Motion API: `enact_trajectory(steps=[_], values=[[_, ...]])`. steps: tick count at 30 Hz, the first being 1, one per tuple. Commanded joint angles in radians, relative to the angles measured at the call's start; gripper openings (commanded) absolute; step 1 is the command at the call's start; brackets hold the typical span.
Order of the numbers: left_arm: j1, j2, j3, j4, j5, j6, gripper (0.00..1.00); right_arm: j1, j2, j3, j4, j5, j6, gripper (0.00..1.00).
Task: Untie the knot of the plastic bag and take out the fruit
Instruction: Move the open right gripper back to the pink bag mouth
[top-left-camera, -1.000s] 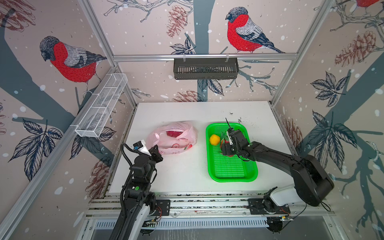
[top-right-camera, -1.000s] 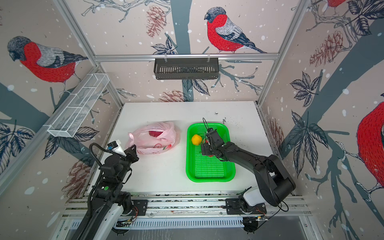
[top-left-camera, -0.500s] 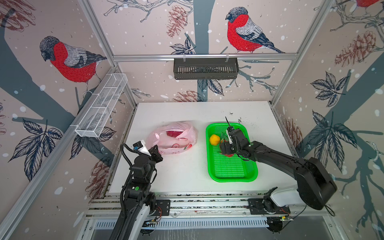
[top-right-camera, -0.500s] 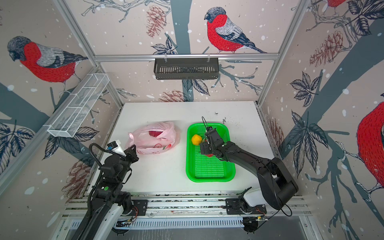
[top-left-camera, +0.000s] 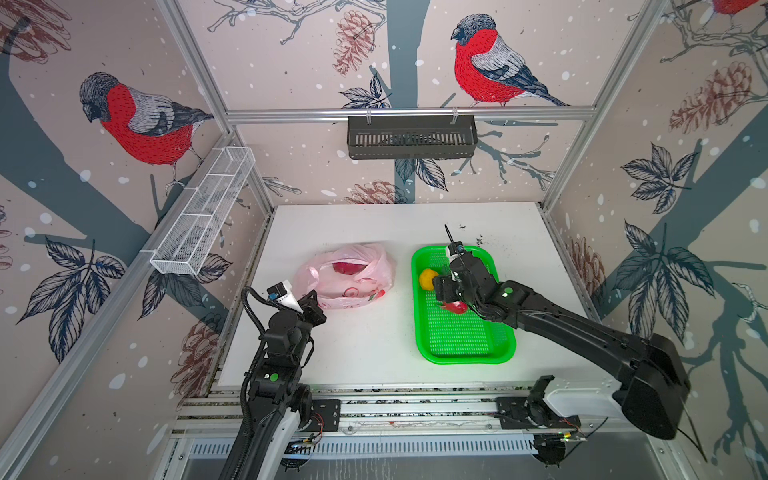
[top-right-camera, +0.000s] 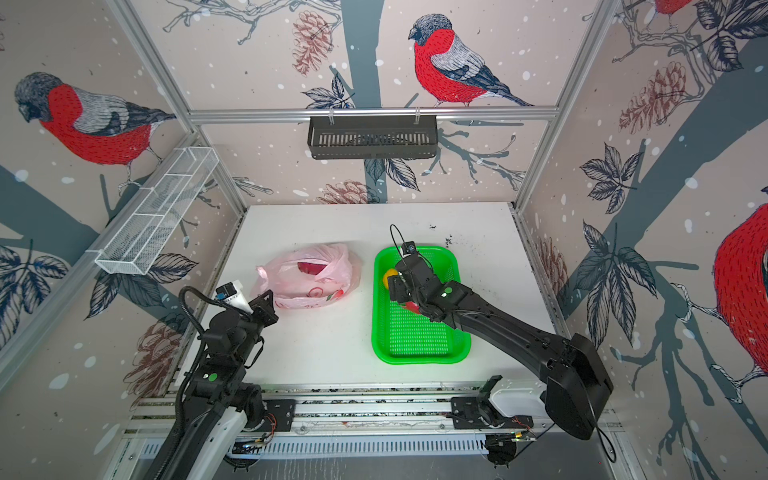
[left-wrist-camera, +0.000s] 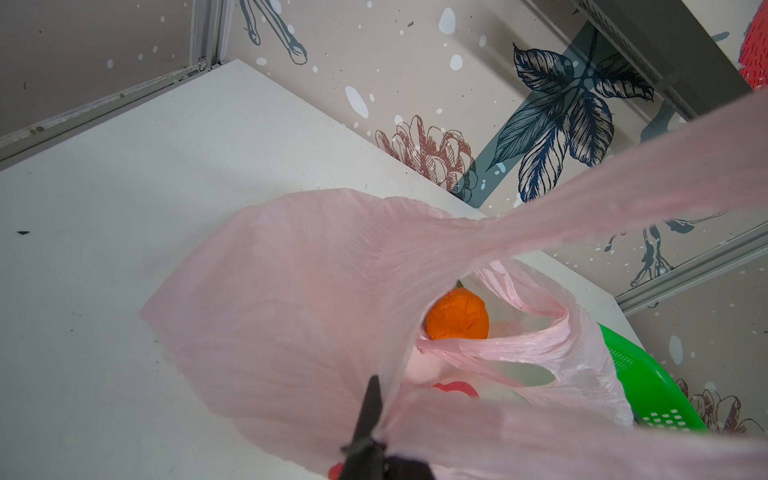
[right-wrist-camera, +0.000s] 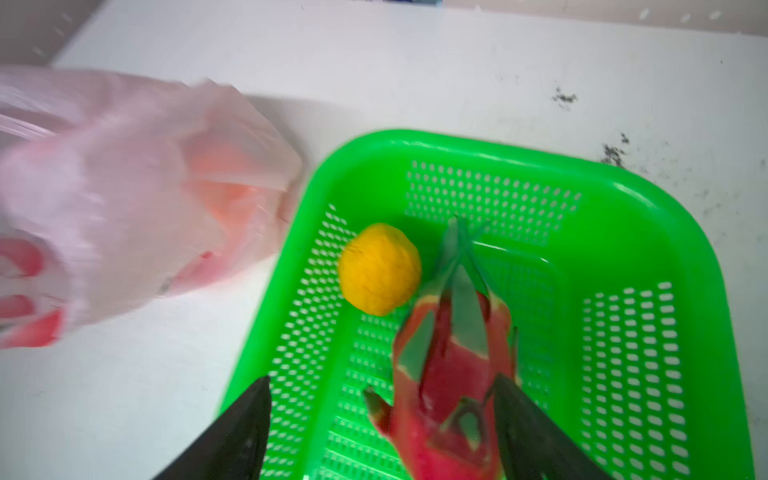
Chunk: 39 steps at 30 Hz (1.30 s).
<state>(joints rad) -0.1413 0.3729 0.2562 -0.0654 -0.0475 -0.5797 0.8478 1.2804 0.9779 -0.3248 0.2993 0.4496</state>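
The pale pink plastic bag (top-left-camera: 349, 274) (top-right-camera: 309, 274) lies on the white table with its mouth gaping. No knot shows. My left gripper (top-left-camera: 311, 303) (left-wrist-camera: 380, 415) is shut on the bag's near-left edge. Inside the bag lie an orange ball (left-wrist-camera: 457, 316) and a red dragon fruit (top-left-camera: 347, 267). My right gripper (top-left-camera: 444, 291) (right-wrist-camera: 382, 377) hangs open over the green basket (top-left-camera: 465, 345) (right-wrist-camera: 623, 249). A second dragon fruit (right-wrist-camera: 453, 374) lies on the mesh between its fingers, against one and apart from the other. A yellow ball (right-wrist-camera: 379, 269) rests beside it.
A black slotted basket (top-left-camera: 411, 137) hangs on the back rail. A white wire rack (top-left-camera: 203, 216) runs along the left wall. Dark specks (top-left-camera: 478, 239) dot the table behind the green basket, which stands right of the bag with a narrow gap between.
My right gripper has shifted slightly over the basket, above the dragon fruit. The left arm and the bag have not moved.
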Motion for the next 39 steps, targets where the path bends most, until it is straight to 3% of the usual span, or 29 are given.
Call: enact_trajectory(steps=[1,10,20,26,31,39], values=[[0.000,-0.013,-0.015,0.030,0.024,-0.023,0.00,0.081,0.000,0.055,0.054,0.083,0.057,0.77],[0.000,-0.035,-0.060,0.044,0.100,-0.065,0.00,0.265,0.294,0.298,0.194,0.025,0.131,0.70],[0.000,-0.050,-0.062,0.023,0.157,-0.062,0.00,0.280,0.624,0.538,0.243,-0.159,0.225,0.45],[0.000,-0.054,-0.067,0.026,0.179,-0.075,0.00,0.277,0.770,0.674,0.200,-0.209,0.232,0.40],[0.000,-0.054,-0.072,0.039,0.190,-0.082,0.00,0.278,0.861,0.761,0.142,-0.145,0.247,0.39],[0.000,-0.049,-0.082,0.038,0.193,-0.078,0.00,0.284,0.923,0.854,-0.017,0.104,0.323,0.37]])
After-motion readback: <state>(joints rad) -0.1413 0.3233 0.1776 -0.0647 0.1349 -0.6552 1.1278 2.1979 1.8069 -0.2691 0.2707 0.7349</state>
